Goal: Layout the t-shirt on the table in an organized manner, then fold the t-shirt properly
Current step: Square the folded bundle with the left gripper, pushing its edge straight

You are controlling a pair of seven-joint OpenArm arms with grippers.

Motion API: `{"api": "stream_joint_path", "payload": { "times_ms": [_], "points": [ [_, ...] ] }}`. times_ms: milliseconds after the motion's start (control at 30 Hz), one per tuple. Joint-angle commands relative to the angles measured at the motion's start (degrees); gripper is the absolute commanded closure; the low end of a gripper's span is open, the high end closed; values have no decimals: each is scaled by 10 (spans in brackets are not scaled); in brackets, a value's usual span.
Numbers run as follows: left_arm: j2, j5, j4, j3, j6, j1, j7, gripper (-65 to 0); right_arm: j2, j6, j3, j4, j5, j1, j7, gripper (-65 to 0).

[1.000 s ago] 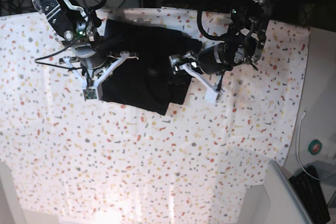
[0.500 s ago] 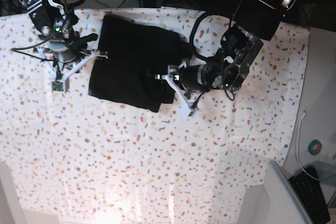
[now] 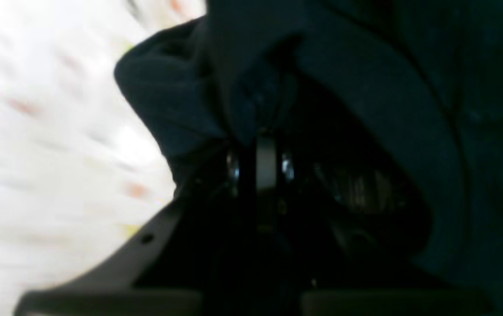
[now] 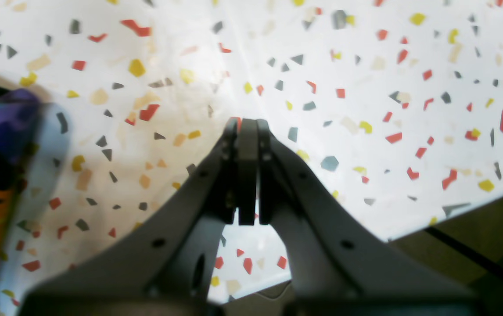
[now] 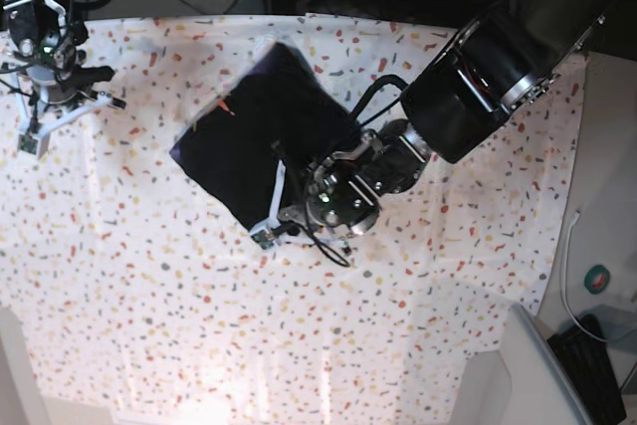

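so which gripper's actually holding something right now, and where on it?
The left gripper pinches a bunched fold at the t-shirt edge. The right gripper is shut on nothing.

Bulky black cylindrical left arm ringed in silver, looped black cables at its wrist, dark fingers, slimmer black-and-silver right arm, grey tapered fingers dotted with small screw holes

Base cam looks straight down at the whole bench. Both wrist cams ride right behind their tools, super close: left one's buried in black t-shirt, right one faces bare bench.
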Motion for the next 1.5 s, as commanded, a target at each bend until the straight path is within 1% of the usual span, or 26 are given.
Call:
{"api": "stream_joint_path", "payload": {
  "times_ms": [0, 67, 133, 200, 367, 433, 500, 567, 833, 867, 933, 967, 1033, 1100, 1133, 1167, 1233, 1267, 1333, 1400, 1433, 1467],
  "points": [
    [1, 35, -2, 8, 10, -8, -1, 0, 5, -2, 11, 9, -4, -1, 11, 0],
    [19, 77, -2, 22, 10, -9, -48, 0, 4, -2, 22, 6, -3, -7, 11, 0],
    [32, 112, -2, 25, 9, -5, -83, 0, -1, -2, 31, 6, -3, -13, 11, 0],
    [51, 132, -4, 25, 9, -5, -101, 0, -8, -2, 55, 6, -4, -21, 11, 0],
    [67, 141, -2, 26, 9, -5, -149, 0, -16, -2, 89, 5, -4, -34, 11, 0],
    [70, 141, -2, 41, 9, -7, -165, 0, -16, -2, 95, 5, -4, -34, 11, 0],
    [81, 140, -6, 65, 9, -10, -166, 0, -16, -2, 98, -3, -4, -34, 11, 0],
    [82, 135, -6, 77, 9, -10, -165, 0, -16, -2, 99, -14, -4, -34, 11, 0],
    [84, 135, -2, 76, 9, -9, -165, 0, -16, -2, 98, -19, -4, -34, 11, 0],
    [84, 135, -2, 76, 9, -10, -162, 0, -17, -2, 97, -18, -3, -35, 11, 0],
    [84, 134, 4, 75, 9, -12, -138, 0, -25, -2, 97, -17, -3, -43, 11, 0],
    [81, 134, 15, 75, 9, -12, -132, -61, -31, -2, 97, -16, -4, -45, 11, 0],
    [78, 134, 42, 75, 9, -9, -133, -212, -39, -2, 97, -16, -4, -47, 11, 0],
    [71, 134, 65, 75, 9, -6, -129, -336, -40, -2, 96, -16, -5, -48, 11, 0],
    [71, 134, 77, 75, 9, -6, -128, -383, -40, -2, 95, -15, -5, -51, 11, 0],
    [71, 134, 86, 75, 9, -6, -128, -418, -40, -2, 95, -12, -5, -54, 11, 0],
    [62, 134, 110, 69, 9, -6, -128, -456, -40, -2, 97, 1, -5, -56, 11, 0],
    [55, 134, 128, 53, 9, -5, -128, -456, -42, -3, 97, 12, -5, -66, 10, 0],
    [45, 134, 179, 4, 9, 13, -122, -431, -44, -6, 99, 53, -5, -87, 8, 0],
    [27, 134, 260, -68, 9, 42, -80, -388, -45, -6, 109, 93, -4, -121, 7, 0],
    [20, 134, 313, -103, 9, 63, -52, -346, -52, -6, 116, 106, -3, -139, 7, 0],
    [7, 134, 369, -136, 9, 89, -27, -281, -63, -6, 124, 114, -3, -155, 6, 0]
  ]
}}
